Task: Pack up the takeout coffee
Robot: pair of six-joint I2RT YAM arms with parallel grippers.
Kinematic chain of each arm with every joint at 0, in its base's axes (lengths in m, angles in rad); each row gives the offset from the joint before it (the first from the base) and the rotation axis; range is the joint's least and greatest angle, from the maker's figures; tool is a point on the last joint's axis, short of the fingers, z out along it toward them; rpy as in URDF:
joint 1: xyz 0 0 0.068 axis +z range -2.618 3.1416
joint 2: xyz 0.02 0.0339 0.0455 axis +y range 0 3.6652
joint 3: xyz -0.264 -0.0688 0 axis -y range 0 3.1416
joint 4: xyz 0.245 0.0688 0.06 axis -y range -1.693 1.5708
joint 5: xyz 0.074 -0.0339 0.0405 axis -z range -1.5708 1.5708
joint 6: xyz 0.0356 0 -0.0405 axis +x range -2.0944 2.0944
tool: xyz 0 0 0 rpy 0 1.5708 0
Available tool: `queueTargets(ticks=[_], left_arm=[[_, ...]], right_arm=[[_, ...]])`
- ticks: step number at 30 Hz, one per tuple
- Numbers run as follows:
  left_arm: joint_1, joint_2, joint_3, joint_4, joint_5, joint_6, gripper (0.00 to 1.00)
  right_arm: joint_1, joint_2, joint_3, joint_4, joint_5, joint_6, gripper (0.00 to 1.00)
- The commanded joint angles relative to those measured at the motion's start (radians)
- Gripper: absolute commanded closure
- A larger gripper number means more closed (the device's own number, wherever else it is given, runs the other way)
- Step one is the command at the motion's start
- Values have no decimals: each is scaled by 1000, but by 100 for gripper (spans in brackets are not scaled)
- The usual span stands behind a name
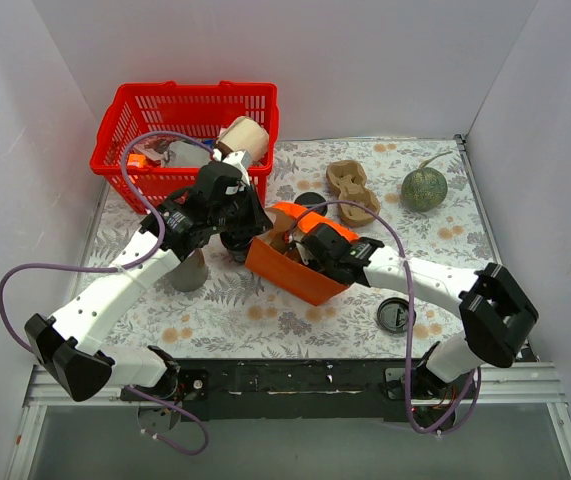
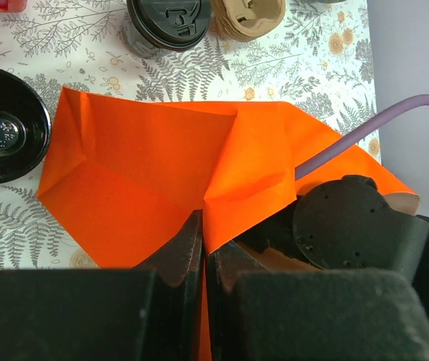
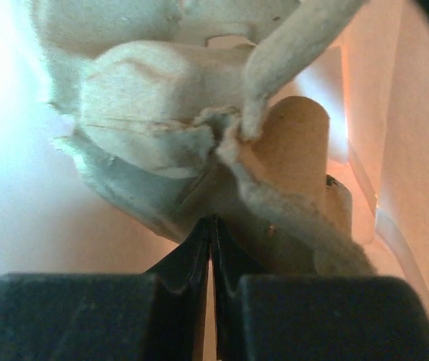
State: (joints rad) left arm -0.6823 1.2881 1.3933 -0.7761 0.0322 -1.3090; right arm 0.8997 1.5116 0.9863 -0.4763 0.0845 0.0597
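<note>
The takeout coffee, a small round black cup (image 2: 2,124) with a dark inside, stands on the table left of the orange paper bag (image 2: 146,173) in the left wrist view. In the top view my left gripper partly hides it. My left gripper (image 2: 203,229) is shut on the bag's upper edge and also shows in the top view (image 1: 248,232). The bag (image 1: 295,275) lies mid-table. My right gripper (image 1: 302,245) is inside the bag's mouth. In the right wrist view it (image 3: 212,226) is shut on a pale pulp cup carrier (image 3: 161,113) within the orange walls.
A red basket (image 1: 190,100) holding a beige roll stands at the back left. A grey cup (image 1: 187,272) stands by my left arm. A lidded black cup (image 2: 167,22), stacked brown carriers (image 1: 351,190), a green ball (image 1: 424,188) and a flat black lid (image 1: 395,315) lie around the bag.
</note>
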Motion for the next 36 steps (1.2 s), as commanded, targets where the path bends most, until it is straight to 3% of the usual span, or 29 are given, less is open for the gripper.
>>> queueTargets(ticks=[1, 2, 3, 14, 18, 22, 26, 36], left_arm=[[-6, -44, 9, 20, -11, -16, 100], [-5, -42, 1, 15, -58, -18, 100], [-5, -41, -5, 14, -77, -22, 100], [-5, -6, -27, 43, -107, -21, 100], [-5, -12, -28, 90, -89, 20, 100], [-6, -24, -31, 191, -49, 99, 100], [-6, -16, -34, 250, 1, 148, 100], [-25, 27, -37, 287, 72, 151, 100]], right_arm=[[-12, -80, 72, -103, -11, 72, 81], [-10, -121, 99, -110, -25, 71, 67], [-10, -143, 112, -114, -37, 68, 63], [-10, -422, 219, -84, 17, 81, 36], [-10, -556, 183, 40, 64, 66, 32], [-10, -740, 53, 362, 52, 46, 26], [-10, -913, -70, 542, 23, 16, 21], [-10, -889, -55, 548, -71, 75, 20]])
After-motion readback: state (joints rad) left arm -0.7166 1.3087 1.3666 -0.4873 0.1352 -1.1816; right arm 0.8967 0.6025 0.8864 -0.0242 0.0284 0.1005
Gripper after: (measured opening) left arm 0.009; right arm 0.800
